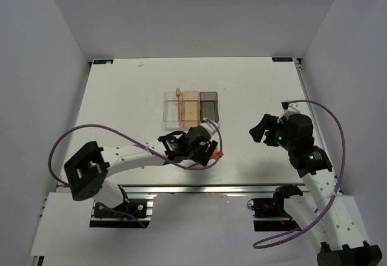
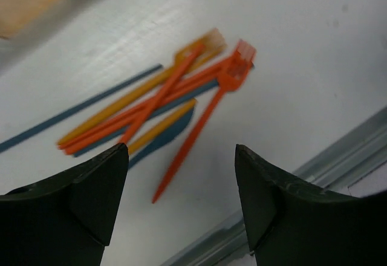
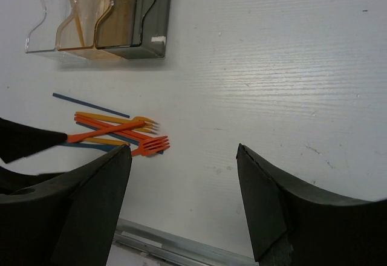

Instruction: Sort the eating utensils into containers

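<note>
A pile of thin orange, yellow-orange and dark blue utensils [image 2: 163,100] lies on the white table near the front edge; it also shows in the right wrist view [image 3: 115,132]. My left gripper [image 1: 213,152] is open and empty, hovering just over the pile, with an orange fork [image 2: 208,109] reaching between its fingertips [image 2: 115,157]. Three bins stand in a row: clear [image 1: 172,110], tan [image 1: 190,110], dark grey [image 1: 209,106]. One yellow-orange fork [image 1: 178,98] lies at the clear bin. My right gripper [image 1: 259,132] is open and empty, right of the pile.
A metal rail [image 3: 181,248] runs along the table's front edge close in front of the pile. The left arm's purple cable [image 1: 109,130] loops over the table's left side. White walls enclose the table on three sides.
</note>
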You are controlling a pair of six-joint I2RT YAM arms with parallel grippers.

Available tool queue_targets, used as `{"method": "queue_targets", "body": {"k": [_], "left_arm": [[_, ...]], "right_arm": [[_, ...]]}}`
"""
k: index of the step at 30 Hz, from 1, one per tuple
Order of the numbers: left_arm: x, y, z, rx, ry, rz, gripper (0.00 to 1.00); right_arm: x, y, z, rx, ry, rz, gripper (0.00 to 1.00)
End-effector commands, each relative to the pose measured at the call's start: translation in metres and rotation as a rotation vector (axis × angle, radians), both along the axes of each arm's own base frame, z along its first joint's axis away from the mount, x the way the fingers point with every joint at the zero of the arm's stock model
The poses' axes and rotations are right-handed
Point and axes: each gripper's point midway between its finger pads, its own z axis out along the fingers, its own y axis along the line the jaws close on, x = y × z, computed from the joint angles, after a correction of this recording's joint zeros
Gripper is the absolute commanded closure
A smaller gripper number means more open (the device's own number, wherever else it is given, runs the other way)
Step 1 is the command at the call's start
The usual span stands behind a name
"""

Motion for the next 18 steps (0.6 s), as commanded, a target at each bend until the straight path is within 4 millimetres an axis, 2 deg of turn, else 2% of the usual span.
{"method": "queue_targets", "body": {"k": [1,3,4,6,8,10,11,14,18], "left_arm": [[-0.017,-0.028,-0.004,-0.015,0.007,-0.161,0.22],[-0.025,-0.042,-0.011,-0.03,0.036,-0.232,0.27],[-0.026,-0.044,-0.021,-0.003,0.046,-0.253,0.3],[-0.024,-0.05,-0.024,0.009,0.043,-0.266,0.33],[-0.022,-0.052,-0.034,0.042,0.048,-0.286,0.38],[-0.02,-0.056,-0.035,0.06,0.045,-0.307,0.4],[-0.019,-0.056,-0.043,0.08,0.055,-0.311,0.46],[-0.016,-0.055,-0.052,0.117,0.055,-0.315,0.52],[-0.014,-0.059,-0.057,0.128,0.059,-0.324,0.52]], "right_arm": [[-0.002,-0.003,0.008,-0.011,-0.041,-0.002,0.25],[-0.004,0.0,0.01,-0.008,-0.05,0.016,0.25],[-0.004,0.0,0.01,-0.007,-0.05,0.019,0.24],[-0.005,0.003,0.01,-0.006,-0.05,0.04,0.24],[-0.006,0.004,0.01,0.001,-0.05,0.051,0.24],[-0.006,0.004,0.011,-0.001,-0.056,0.052,0.24],[-0.006,0.005,0.012,0.001,-0.062,0.053,0.24],[-0.007,0.004,0.014,0.002,-0.07,0.054,0.24],[-0.007,0.004,0.014,0.002,-0.07,0.054,0.24]]}}
